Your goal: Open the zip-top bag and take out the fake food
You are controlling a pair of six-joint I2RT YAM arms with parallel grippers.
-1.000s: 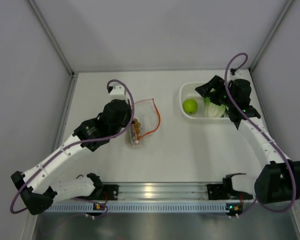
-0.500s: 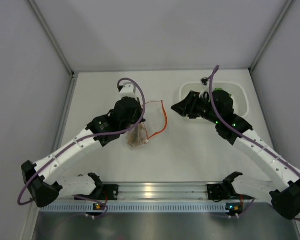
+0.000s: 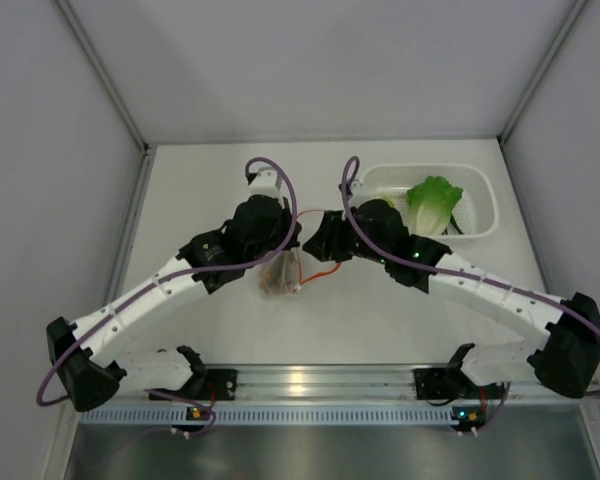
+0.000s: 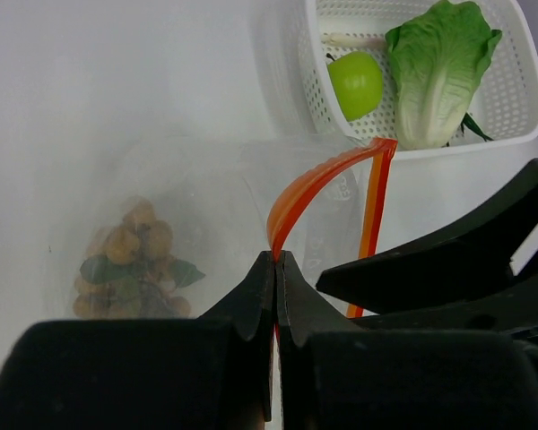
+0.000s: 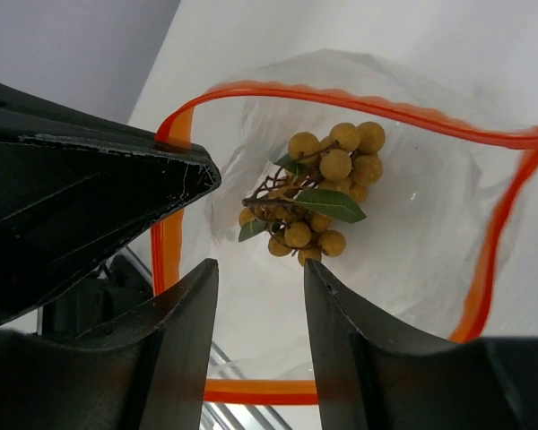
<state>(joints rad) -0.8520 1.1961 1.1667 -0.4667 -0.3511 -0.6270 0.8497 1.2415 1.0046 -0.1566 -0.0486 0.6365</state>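
Reaching in from the near left, the left arm bends at the elbow and sets the left gripper (image 3: 286, 246) over the zip-top bag (image 3: 279, 277), jaws pinched tight on the bag's orange-red zip strip (image 4: 316, 184). The right arm is raised and stretched out from the bag's right. The right gripper (image 3: 316, 240) sits just beside the bag with its jaws parted and nothing between them, facing the bag's gaping mouth.

The bag rests on a white table (image 3: 200, 185) walled in pale grey. A white perforated basket (image 3: 486, 216) stands to the bag's right, a little beyond it, holding the lettuce (image 3: 432, 203).

Both wrist views look inside the bag, where the brown cluster (image 5: 327, 193) lies with its green leaves. The top view hides the lime-green fruit (image 4: 356, 82) behind the right arm, while the left wrist view shows it in the basket, close beside the lettuce
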